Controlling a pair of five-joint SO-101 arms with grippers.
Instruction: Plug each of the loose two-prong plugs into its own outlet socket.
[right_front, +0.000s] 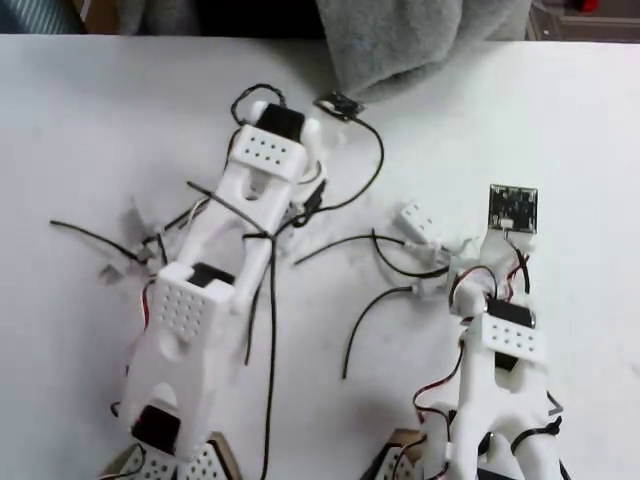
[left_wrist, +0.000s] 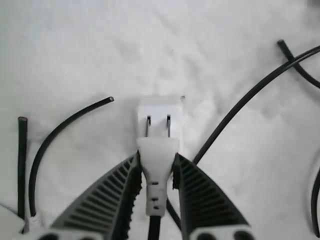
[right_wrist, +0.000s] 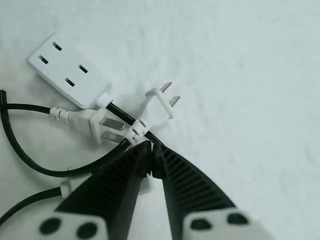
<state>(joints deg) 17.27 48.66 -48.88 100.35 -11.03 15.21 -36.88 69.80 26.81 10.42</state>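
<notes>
My left gripper (left_wrist: 156, 160) is shut on a white two-prong plug (left_wrist: 157, 150). Its prongs point at a small white socket block (left_wrist: 160, 106) on the table, and their tips reach the block's face. My right gripper (right_wrist: 150, 147) is shut on nothing, just behind a second white plug (right_wrist: 161, 101), whose prongs stick up free. A third plug (right_wrist: 100, 124) lies beside it with bare prongs. Close by rests a white outlet strip (right_wrist: 67, 70) with several slots, the same outlet strip (right_front: 418, 222) lying ahead of the right arm (right_front: 500, 345) in the high view.
Black cables (left_wrist: 250, 95) and loose wire ends (left_wrist: 70, 120) lie over the white table (right_front: 90, 120). A black cable crosses the left arm (right_front: 250, 200). A grey cloth (right_front: 400, 40) hangs over the far edge.
</notes>
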